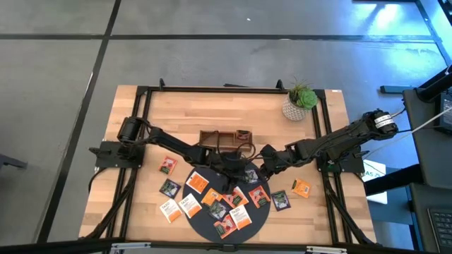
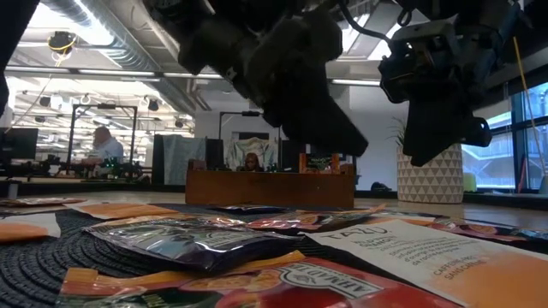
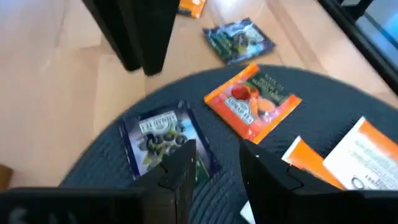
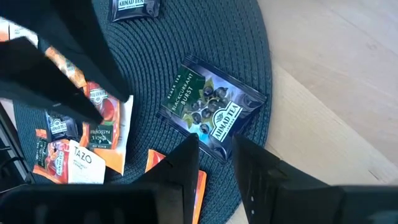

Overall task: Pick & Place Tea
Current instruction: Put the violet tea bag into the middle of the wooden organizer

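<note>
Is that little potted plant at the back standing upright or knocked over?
Upright: the potted plant stands on its base on the table, leaves pointing up.

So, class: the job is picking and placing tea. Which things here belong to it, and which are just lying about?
Belongs to the job:
- tea sachets
- wooden tray
- left gripper
- right gripper

Just lying about:
- potted plant
- round mat

You have the round mat [image 1: 212,224] at the table's [image 1: 141,113] front edge, sachets [image 1: 245,219] on it and more on the wood at both sides. The tray [image 1: 212,139] sits behind the mat. The potted plant [image 1: 299,103] stands at the back right.
</note>
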`<action>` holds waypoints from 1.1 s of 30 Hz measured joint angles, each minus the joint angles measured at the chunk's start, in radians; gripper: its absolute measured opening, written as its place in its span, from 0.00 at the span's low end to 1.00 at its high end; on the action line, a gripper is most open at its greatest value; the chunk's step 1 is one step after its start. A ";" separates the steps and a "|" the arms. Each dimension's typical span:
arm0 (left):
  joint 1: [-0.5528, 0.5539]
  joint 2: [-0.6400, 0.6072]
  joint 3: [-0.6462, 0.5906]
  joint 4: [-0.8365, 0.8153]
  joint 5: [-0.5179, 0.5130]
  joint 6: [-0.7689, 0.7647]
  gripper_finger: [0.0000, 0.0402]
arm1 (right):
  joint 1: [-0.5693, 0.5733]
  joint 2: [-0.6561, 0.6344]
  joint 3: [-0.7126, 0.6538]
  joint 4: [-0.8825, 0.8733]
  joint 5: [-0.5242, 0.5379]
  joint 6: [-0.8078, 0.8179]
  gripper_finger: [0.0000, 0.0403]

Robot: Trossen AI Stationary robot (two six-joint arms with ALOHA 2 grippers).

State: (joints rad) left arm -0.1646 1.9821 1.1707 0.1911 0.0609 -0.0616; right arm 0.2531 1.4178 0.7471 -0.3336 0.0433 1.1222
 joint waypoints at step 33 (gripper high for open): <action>-0.013 0.037 0.001 0.014 -0.123 -0.056 0.29 | 0.000 0.000 0.000 -0.012 -0.002 0.028 0.41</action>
State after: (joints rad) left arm -0.1780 2.0187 1.1712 0.2050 -0.0621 -0.1173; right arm 0.2527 1.4178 0.7475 -0.3454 0.0409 1.1498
